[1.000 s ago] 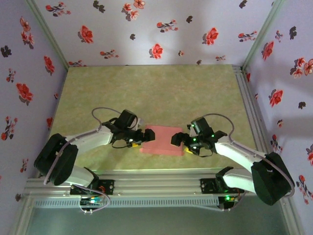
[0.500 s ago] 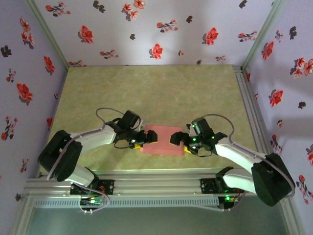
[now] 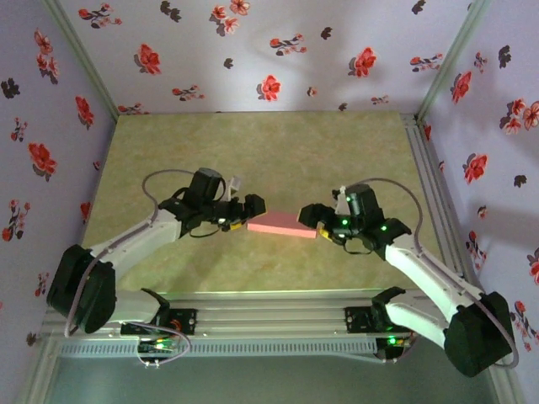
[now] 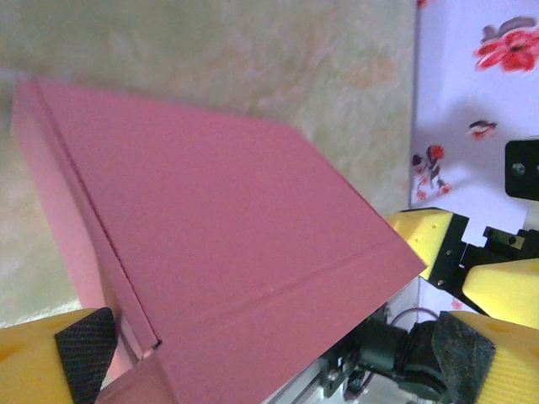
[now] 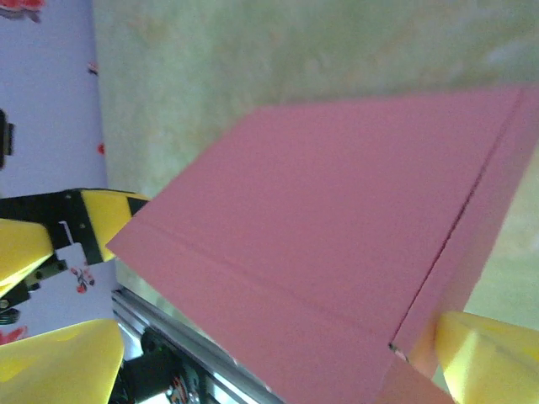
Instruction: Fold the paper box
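The paper box (image 3: 282, 223) shows its salmon pink face and hangs tilted between the two arms, above the table's near middle. My left gripper (image 3: 251, 208) is at its left end and my right gripper (image 3: 307, 215) at its right end. In the left wrist view the box (image 4: 219, 227) lies between wide jaws (image 4: 278, 341). The left finger pad (image 4: 84, 353) touches its side wall, and the other finger (image 4: 480, 353) stands apart. In the right wrist view the box (image 5: 337, 219) spans the open jaws (image 5: 274, 349), with one yellow finger (image 5: 488, 353) at its corner.
The green mottled table (image 3: 269, 151) stretches behind the box to the flowered back wall (image 3: 269, 50). Flowered side walls close in left and right. An aluminium rail (image 3: 278, 316) with both arm bases runs along the near edge.
Both grippers have moved away from the near edge. The box, flat on the table a second ago, has gone with them and now looks narrower and tilted.
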Robot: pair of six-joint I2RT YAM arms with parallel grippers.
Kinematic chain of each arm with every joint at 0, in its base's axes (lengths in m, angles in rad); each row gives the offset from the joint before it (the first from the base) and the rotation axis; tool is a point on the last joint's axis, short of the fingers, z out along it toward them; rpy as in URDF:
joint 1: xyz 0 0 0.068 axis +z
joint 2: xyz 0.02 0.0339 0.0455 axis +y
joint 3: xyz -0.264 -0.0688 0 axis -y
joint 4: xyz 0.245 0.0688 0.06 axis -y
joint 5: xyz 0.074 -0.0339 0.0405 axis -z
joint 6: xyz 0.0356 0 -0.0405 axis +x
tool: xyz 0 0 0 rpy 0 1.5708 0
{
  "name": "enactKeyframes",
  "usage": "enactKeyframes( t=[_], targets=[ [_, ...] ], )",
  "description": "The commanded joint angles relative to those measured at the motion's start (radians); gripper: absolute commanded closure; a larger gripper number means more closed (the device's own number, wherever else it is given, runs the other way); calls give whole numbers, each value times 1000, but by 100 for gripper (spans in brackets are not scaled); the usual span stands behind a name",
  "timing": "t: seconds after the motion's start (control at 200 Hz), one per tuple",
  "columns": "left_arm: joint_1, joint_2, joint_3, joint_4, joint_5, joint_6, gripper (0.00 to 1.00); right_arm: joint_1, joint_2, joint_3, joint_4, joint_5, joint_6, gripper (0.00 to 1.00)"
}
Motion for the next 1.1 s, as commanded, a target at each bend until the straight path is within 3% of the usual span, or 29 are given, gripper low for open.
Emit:
enactKeyframes(
  t=[0.0, 0.595, 1.095],
  targets=[
    [13, -5, 40, 42, 48, -34, 0, -25, 22, 62, -14, -44, -36, 4],
    [59, 86, 64, 155, 33, -75, 0, -95, 150, 106, 37, -64, -51, 5],
    [91, 8, 136, -99, -59, 122, 0, -104, 136, 150, -88, -7, -153, 5]
  ],
)
